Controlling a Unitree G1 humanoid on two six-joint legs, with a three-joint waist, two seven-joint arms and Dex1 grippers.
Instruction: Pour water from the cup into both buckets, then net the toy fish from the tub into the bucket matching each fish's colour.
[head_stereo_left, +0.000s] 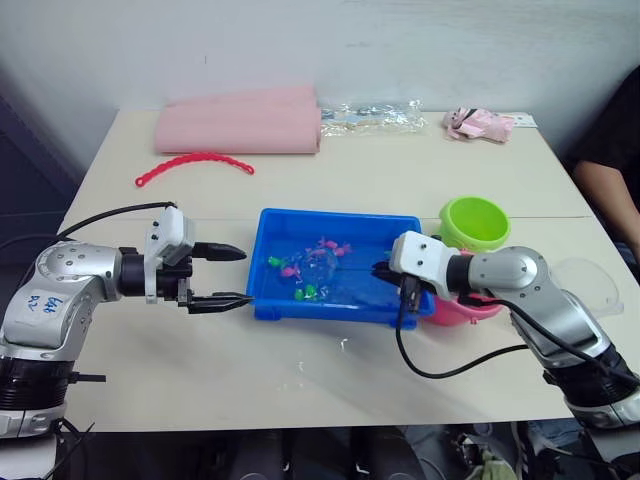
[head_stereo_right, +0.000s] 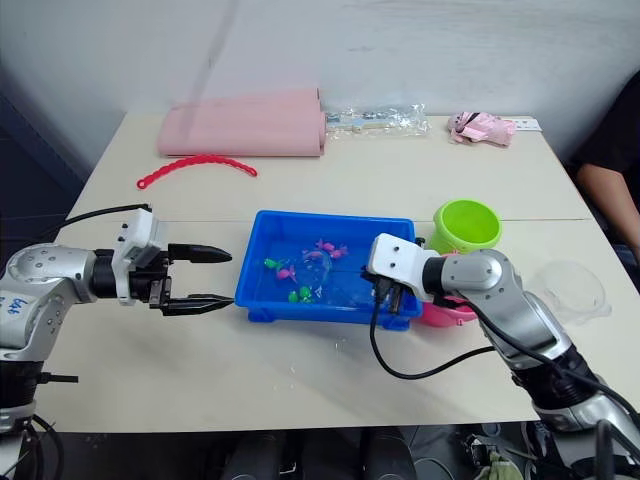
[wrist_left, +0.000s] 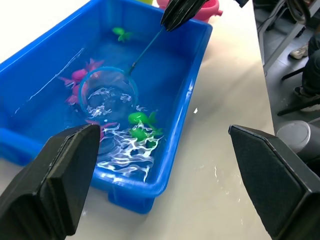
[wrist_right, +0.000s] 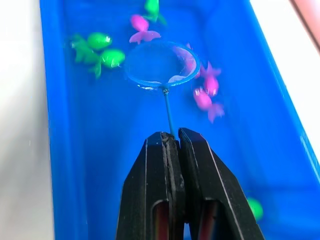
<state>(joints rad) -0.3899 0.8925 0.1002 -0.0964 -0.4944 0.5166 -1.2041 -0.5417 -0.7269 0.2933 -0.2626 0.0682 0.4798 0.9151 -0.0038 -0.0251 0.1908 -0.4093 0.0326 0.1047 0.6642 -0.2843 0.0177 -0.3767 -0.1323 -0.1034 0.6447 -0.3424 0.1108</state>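
Your R gripper (wrist_right: 172, 137) pinches the net (wrist_right: 161, 64) handle by its tip only, L gripper (head_stereo_left: 230, 277) open & idle, so a fast lift risks swinging the hoop & dropping a fish (wrist_right: 206, 100) outside the tub (head_stereo_left: 268, 300).

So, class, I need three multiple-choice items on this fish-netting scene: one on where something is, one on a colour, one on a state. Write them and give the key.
1. Where is the net's hoop?
A. Inside the tub, in the water
B. On the table beside the tub
C. Over the green bucket

2. What colour is the bucket standing farther from the robot?
A. Pink
B. Blue
C. Lime green

3. How is the left gripper?
A. Shut on the net
B. Open and empty
C. Shut on a fish

Answers:
1 A: the net sits among the fish in the tub.
2 C: the green bucket stands behind the pink bucket.
3 B: the left gripper has its fingers spread beside the tub; the right gripper holds the net's handle.
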